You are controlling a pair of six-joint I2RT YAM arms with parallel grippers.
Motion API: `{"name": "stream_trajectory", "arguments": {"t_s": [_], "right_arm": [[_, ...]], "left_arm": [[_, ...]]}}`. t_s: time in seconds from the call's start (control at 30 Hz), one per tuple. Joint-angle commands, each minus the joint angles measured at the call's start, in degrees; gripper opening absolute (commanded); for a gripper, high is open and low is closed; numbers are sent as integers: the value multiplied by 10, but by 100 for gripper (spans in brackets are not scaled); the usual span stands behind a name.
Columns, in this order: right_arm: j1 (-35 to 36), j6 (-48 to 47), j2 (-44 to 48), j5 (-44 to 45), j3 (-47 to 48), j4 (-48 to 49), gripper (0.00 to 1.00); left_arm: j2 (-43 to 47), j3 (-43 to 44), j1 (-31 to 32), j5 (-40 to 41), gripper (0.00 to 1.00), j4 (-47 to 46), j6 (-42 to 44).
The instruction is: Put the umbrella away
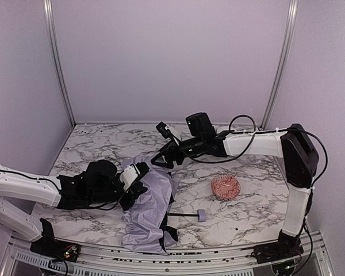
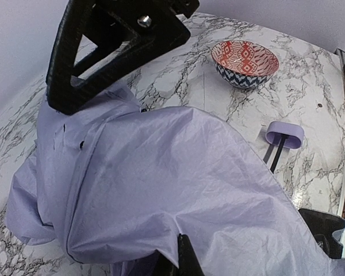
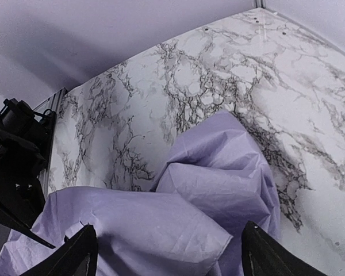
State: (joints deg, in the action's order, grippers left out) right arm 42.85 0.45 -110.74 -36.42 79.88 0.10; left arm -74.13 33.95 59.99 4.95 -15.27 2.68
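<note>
- On the marble table (image 1: pixel 247 167), toward its near left part, the umbrella (image 1: pixel 146 207) is seen lying collapsed, its lavender canopy crumpled in a heap drawn out from the far side toward the near edge.
- Its thin black shaft (image 1: pixel 184 214) is laid roughly parallel to the near edge, with the small lavender handle (image 1: pixel 201 215) pointed toward the right arm's side, clear of the fabric.
- The left gripper (image 1: pixel 137 175) is closed against the canopy's far left fold; fabric is draped over its fingers, so whether cloth is pinched cannot be told.
- The right gripper (image 1: pixel 163 156) is held at the canopy's far edge, its jaws spread wide over the fabric.
- The red patterned bowl (image 1: pixel 225 187) is placed beyond the handle, apart from it.
- Handle and bowl are shown by the top and left wrist views; by the right wrist view mainly canopy folds and marble are given.
</note>
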Motion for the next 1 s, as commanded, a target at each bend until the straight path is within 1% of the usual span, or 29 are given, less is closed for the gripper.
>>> {"name": "stream_trajectory", "arguments": {"t_s": [0.0,0.03,0.07,0.1,0.13,0.17,0.33,0.37,0.43,0.47,0.53,0.6,0.7,0.77,0.87,0.93,0.97], "right_arm": [[4,11,-7,-71,24,-53,78],[5,8,-5,-79,22,-58,67],[4,3,-3,-86,19,-66,51],[5,0,2,-97,12,-71,27],[5,1,12,-107,3,-71,10],[4,3,24,-112,-7,-70,0],[4,23,95,-119,-73,-71,0],[3,35,110,-112,-88,-63,0],[-4,68,131,-86,-123,-44,0],[-10,86,135,-65,-138,-31,0],[-23,133,126,-35,-167,3,0],[-30,137,92,1,-170,7,0],[-39,129,25,13,-150,2,0],[-46,123,-18,28,-132,-2,0],[-48,97,-62,59,-96,-33,0],[-48,88,-88,62,-75,-44,0],[-48,85,-100,60,-67,-49,0]], "left_arm": [[23,-14,0,2,0,-18,7],[26,-17,0,4,0,-19,7],[28,-20,0,7,0,-20,8],[29,-22,0,11,0,-21,8],[31,-23,0,16,0,-21,6],[32,-23,0,18,0,-22,5],[31,-18,0,11,0,-29,4],[28,-16,0,10,6,-29,4],[27,-11,0,11,39,-28,3],[32,-9,0,12,51,-28,2],[47,-7,1,17,67,-28,6],[68,-3,1,22,77,-25,13],[106,13,9,10,80,10,26],[121,23,30,-10,77,43,45],[128,32,74,-29,72,108,86],[121,36,104,-40,71,150,105],[114,38,111,-51,73,169,108]]}}
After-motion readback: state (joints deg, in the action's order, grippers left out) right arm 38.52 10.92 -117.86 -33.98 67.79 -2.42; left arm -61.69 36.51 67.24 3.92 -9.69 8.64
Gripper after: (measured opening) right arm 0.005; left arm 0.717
